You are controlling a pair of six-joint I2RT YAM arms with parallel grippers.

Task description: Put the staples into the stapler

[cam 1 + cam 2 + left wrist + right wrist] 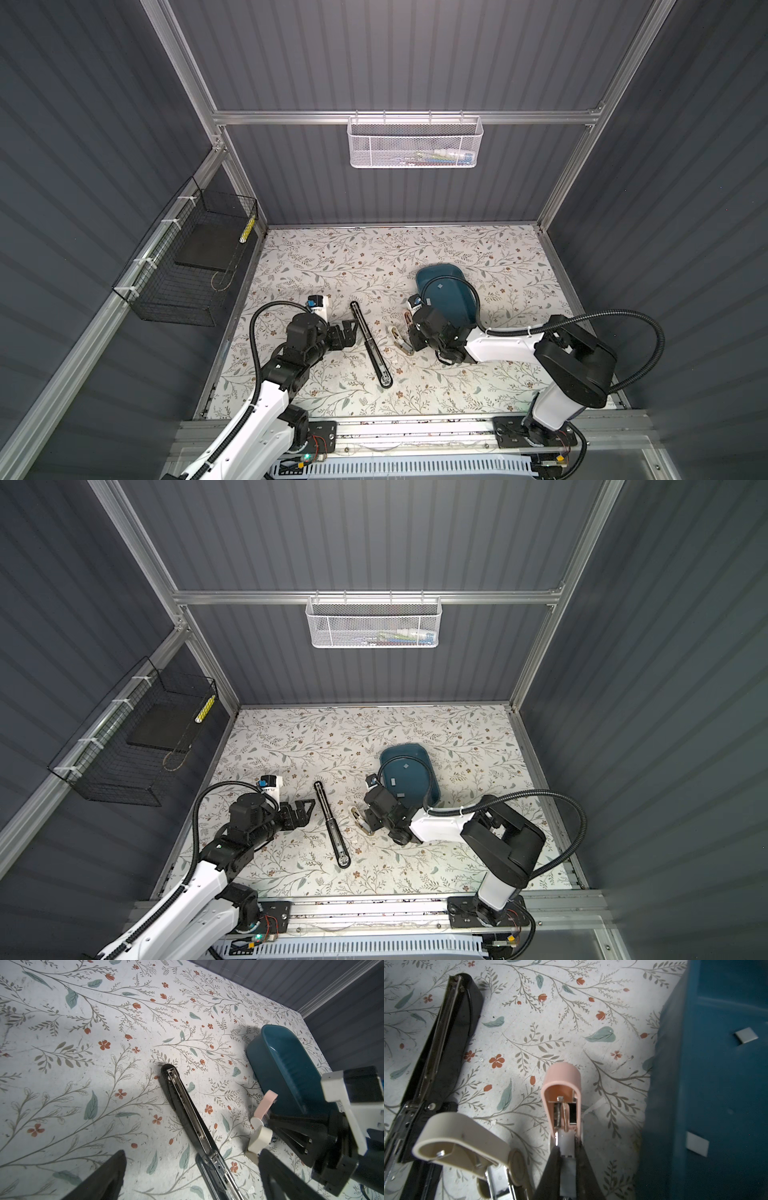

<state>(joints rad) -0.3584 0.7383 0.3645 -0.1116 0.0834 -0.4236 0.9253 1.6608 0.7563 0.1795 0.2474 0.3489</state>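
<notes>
A long black stapler lies opened flat at mid-table, its metal channel facing up. To its right are two small staplers, one pink and one cream, both hinged open. My right gripper is shut on a grey strip of staples. The strip's front end reaches into the pink stapler's open channel. More staples lie in the teal tray. My left gripper is open, just left of the black stapler and holding nothing.
The teal tray stands right behind my right wrist, and a black cable crosses it. A black wire basket hangs on the left wall. A white mesh basket hangs on the back rail.
</notes>
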